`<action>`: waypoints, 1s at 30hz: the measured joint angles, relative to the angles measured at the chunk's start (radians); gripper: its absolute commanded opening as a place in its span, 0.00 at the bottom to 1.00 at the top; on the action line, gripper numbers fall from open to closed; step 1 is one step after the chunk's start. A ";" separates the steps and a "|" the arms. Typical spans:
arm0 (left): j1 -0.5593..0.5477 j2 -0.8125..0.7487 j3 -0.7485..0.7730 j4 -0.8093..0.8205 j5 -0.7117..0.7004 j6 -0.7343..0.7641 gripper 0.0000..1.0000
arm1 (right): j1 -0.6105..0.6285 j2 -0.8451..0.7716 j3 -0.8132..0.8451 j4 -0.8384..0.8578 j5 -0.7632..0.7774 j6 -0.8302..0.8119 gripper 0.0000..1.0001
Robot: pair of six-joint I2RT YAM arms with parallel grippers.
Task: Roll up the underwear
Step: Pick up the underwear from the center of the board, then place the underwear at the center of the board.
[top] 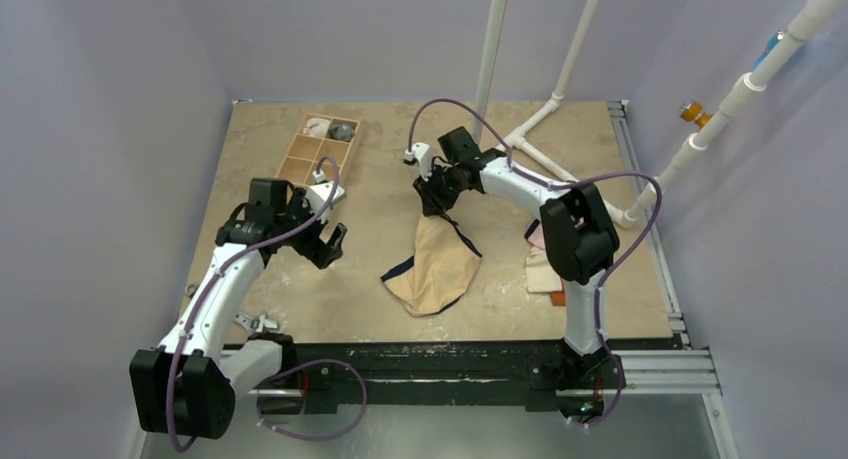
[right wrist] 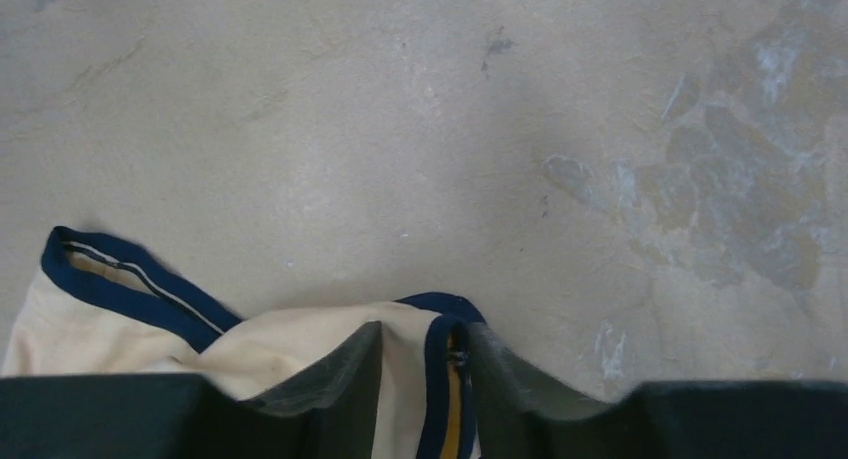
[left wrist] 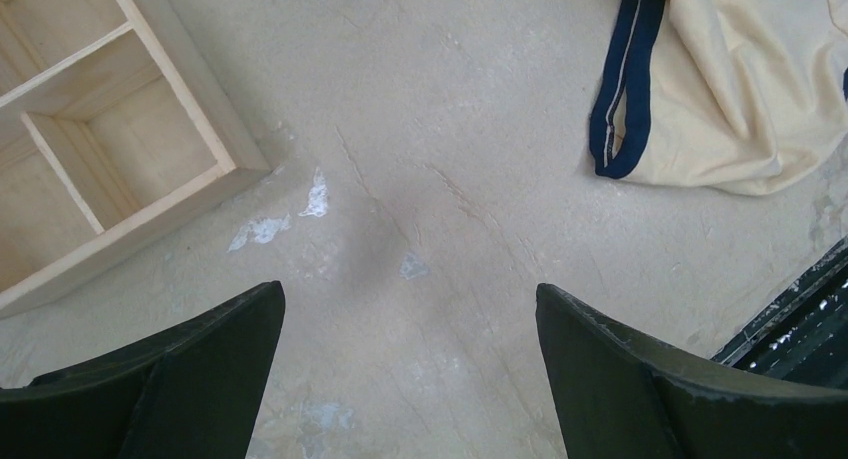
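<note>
Underwear, look: the underwear (top: 437, 269) is soft tan-beige cloth with a thin dark navy edging; the right wrist view shows a pale line of stitching along that band.
Underwear, shape: bunched and creased, narrow at the far end and spreading wider toward the near edge.
Underwear, place: middle of the table (top: 380, 309), a little right of centre. Its far end is drawn up to the right claw (top: 438, 201) and its wide near end lies on the board.
Right claw: clamped on the underwear (right wrist: 300, 344). A fold of tan cloth and its navy edging sit pinched between the two dark fingers, right at the tips (right wrist: 425, 349).
Left claw: its fingers stand wide apart with nothing between them (left wrist: 408, 294). It hangs over bare table to the left of the underwear (left wrist: 740, 89), apart from it.
Left claw, top view: the left claw (top: 332, 245) sits between the wooden tray and the garment.
Wooden tray: a light wooden tray (top: 300, 147) with several compartments stands at the far left. Small things lie in its far compartments, too small to name. The left wrist view shows the near compartments (left wrist: 185, 74) holding nothing.
Cloths: a small pile of pink, cream and orange cloths (top: 542, 264) lies at the right side, partly hidden behind the right arm.
Pipes: white pipes (top: 560, 69) rise at the far right, well away from the garment.
In the way: nothing lies between either claw and the underwear.
</note>
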 measured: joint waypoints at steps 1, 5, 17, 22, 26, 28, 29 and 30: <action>-0.010 0.000 -0.003 0.000 -0.005 0.008 0.95 | 0.002 0.006 0.014 -0.010 -0.001 -0.002 0.00; -0.022 0.002 -0.006 0.009 -0.029 0.025 0.95 | 0.004 0.005 0.105 -0.081 -0.014 0.010 0.00; -0.022 -0.005 0.026 0.065 -0.121 -0.041 0.95 | 0.026 -0.131 0.455 -0.193 -0.016 0.019 0.00; -0.022 -0.024 0.026 0.080 -0.145 -0.056 0.95 | 0.089 -0.396 0.134 -0.163 -0.015 -0.034 0.53; -0.022 -0.027 0.026 0.080 -0.149 -0.055 0.96 | 0.160 -0.523 -0.203 -0.156 -0.011 -0.113 0.97; -0.022 -0.027 0.026 0.080 -0.145 -0.055 0.96 | 0.174 -0.535 -0.357 -0.159 0.010 -0.136 0.99; -0.022 -0.027 0.026 0.081 -0.140 -0.055 0.97 | 0.174 -0.534 -0.418 -0.157 0.026 -0.143 0.99; -0.022 -0.027 0.026 0.082 -0.132 -0.055 0.97 | 0.172 -0.534 -0.471 -0.157 0.045 -0.146 0.99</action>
